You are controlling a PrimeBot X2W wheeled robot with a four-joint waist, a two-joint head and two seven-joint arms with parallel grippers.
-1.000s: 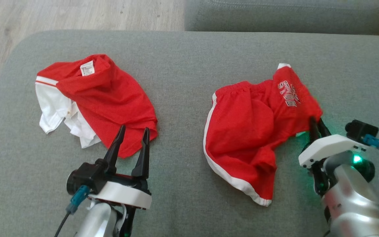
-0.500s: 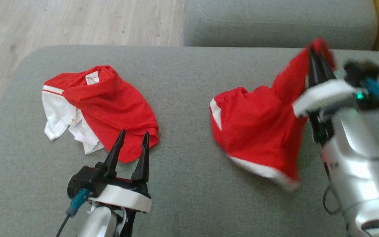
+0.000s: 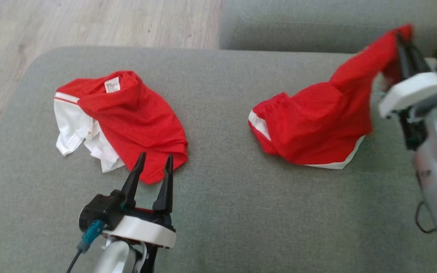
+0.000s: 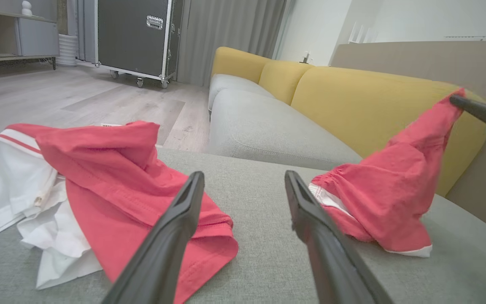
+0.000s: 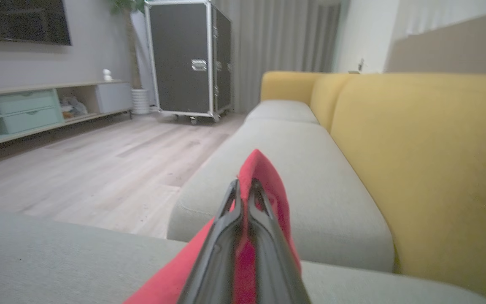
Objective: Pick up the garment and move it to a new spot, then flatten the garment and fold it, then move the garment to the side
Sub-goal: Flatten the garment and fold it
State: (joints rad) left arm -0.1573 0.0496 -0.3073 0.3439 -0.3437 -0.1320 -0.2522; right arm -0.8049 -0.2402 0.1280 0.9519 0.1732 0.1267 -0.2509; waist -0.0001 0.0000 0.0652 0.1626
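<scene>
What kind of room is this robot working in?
Probably a home living room: a grey fabric sofa with yellow back cushions, a dark wall-mounted television screen, and a low cabinet with pale green drawers.

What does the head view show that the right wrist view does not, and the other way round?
Head view, not the right wrist view: the open left gripper, the white part of the shirt, and the lower end of the shorts, with white trim, resting on the cushion. Right wrist view, not the head view: a black case, a TV and curtains. Both: the right gripper shut on a raised red corner of the shorts, the cushion, the wood floor.
</scene>
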